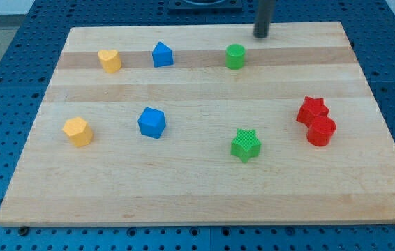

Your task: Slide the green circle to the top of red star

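Green circle point(235, 56) upright near the view's top, round, no heading.
Your tip point(262, 35) sits just up-right, apart; red star point(312, 110) well apart.

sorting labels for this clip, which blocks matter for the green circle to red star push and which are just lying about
In the job:
green circle
red star
my tip, just up and right of the green circle, apart from it

Lying about:
red circle, touching the red star
green star
blue block near the top
blue block mid-board
yellow heart
yellow block at left
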`<action>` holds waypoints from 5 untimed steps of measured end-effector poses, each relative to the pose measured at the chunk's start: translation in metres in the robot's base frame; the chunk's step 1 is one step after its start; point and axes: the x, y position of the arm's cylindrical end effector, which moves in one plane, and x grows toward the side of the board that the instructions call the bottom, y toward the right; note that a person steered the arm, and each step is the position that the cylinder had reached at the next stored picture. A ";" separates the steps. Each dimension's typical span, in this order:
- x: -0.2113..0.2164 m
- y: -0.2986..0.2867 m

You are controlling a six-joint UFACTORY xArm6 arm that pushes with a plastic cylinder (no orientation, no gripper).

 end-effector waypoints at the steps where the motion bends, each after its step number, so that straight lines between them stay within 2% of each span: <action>1: 0.019 -0.051; 2: 0.049 -0.075; 3: 0.071 -0.066; 5: 0.059 0.018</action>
